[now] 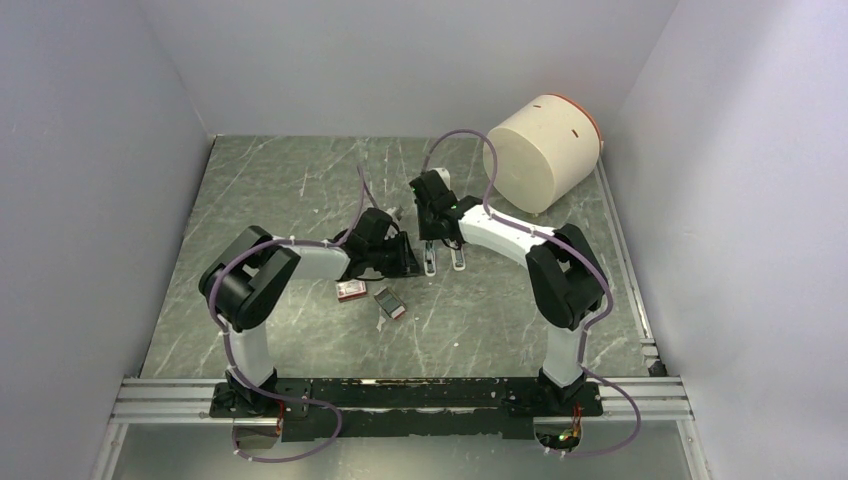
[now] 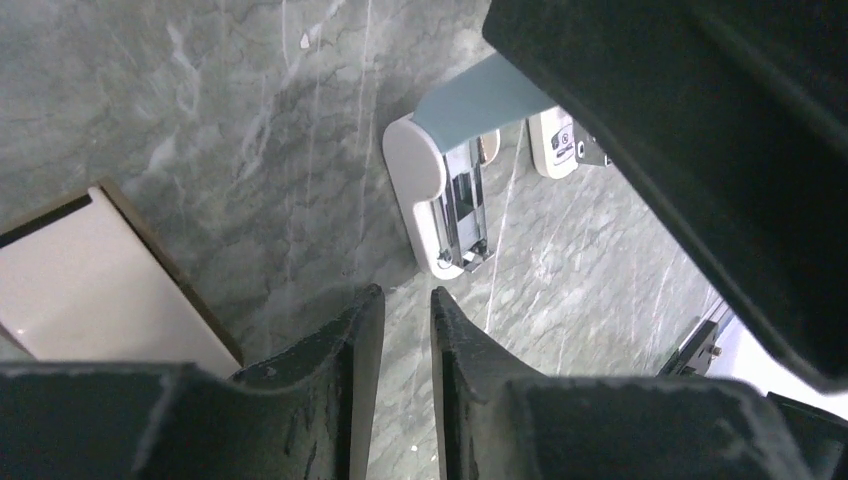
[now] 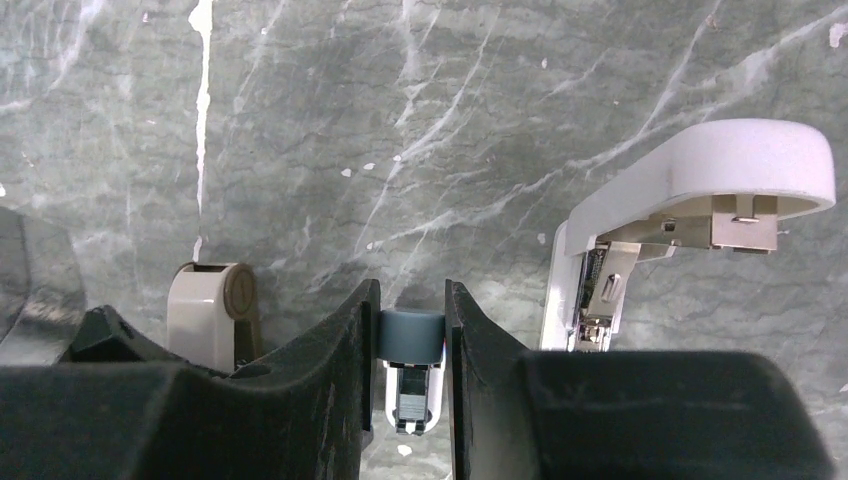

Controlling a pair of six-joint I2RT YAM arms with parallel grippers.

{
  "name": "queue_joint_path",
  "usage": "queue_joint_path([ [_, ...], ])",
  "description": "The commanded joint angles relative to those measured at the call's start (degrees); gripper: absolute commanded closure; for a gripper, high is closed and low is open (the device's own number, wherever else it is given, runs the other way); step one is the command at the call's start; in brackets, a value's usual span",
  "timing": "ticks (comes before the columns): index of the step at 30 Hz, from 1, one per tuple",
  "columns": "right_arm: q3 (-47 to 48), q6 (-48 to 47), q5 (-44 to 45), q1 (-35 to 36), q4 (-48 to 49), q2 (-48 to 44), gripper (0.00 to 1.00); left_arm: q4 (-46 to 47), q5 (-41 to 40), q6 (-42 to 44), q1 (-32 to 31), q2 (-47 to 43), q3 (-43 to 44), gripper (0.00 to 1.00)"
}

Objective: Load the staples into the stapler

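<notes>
The stapler [image 1: 459, 258] lies hinged open mid-table, white with a grey-blue part. In the right wrist view my right gripper [image 3: 411, 286] is shut on that grey-blue part [image 3: 411, 335], and a second, white stapler stands open to the right. My left gripper [image 2: 407, 293] hovers just short of the stapler's white open channel [image 2: 440, 200]; its jaws stand slightly apart with nothing between them. The staples [image 1: 389, 303], a small grey block with a red end, lie on the table nearer the bases. Beside them sits the little red box [image 1: 349, 290].
A large cream cylinder [image 1: 543, 150] with an orange rim lies at the back right. A cream flat thing with a brown edge [image 2: 95, 285] shows at the left of the left wrist view. White walls enclose the table on three sides.
</notes>
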Motion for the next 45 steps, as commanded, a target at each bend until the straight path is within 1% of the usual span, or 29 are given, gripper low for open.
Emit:
queue_joint_path([
  [1,-0.69,1.09,-1.15,-0.14,1.88,-2.02,0.8,3.86,0.03,-0.11,-0.48,1.28,1.07,0.69],
  [6,-1.24,1.73,-2.93,-0.15,2.81,-2.16,0.8,3.07,-1.95,0.87,-0.45,2.79,1.45,0.71],
  [9,-1.65,2.11,-3.86,-0.15,3.1,-2.24,0.8,1.99,-2.61,1.7,-0.47,4.2,2.0,0.75],
  [12,-2.04,2.18,-4.23,-0.2,3.14,-2.36,0.8,0.99,-3.19,1.86,-0.47,5.18,1.94,0.81],
  [19,-2.44,1.67,-5.43,-0.05,2.43,-2.86,0.8,0.44,-4.78,1.84,-0.47,5.54,0.14,0.88],
  [23,-2.75,1.77,-4.17,1.23,-0.53,-3.42,0.79,0.57,-6.66,1.42,-0.43,4.93,-1.08,0.89],
  [27,-4.81,3.75,-3.84,2.12,-1.11,-5.03,0.79,-1.28,-8.8,2.15,-0.43,4.64,-0.7,0.9],
  [36,-6.67,4.91,-1.69,4.06,-2.64,-6.23,0.79,-2.37,-10.68,2.21,-0.46,4.84,-0.69,0.9],
  [42,-5.77,5.41,2.49,5.44,-3.88,-5.21,0.79,-3.66,-11.02,2.5,-0.45,5.62,0.1,0.91],
  [45,-6.4,6.07,2.65,5.83,-3.64,-5.44,0.79,-3.63,-10.96,2.53,-0.46,5.46,0.02,0.91],
])
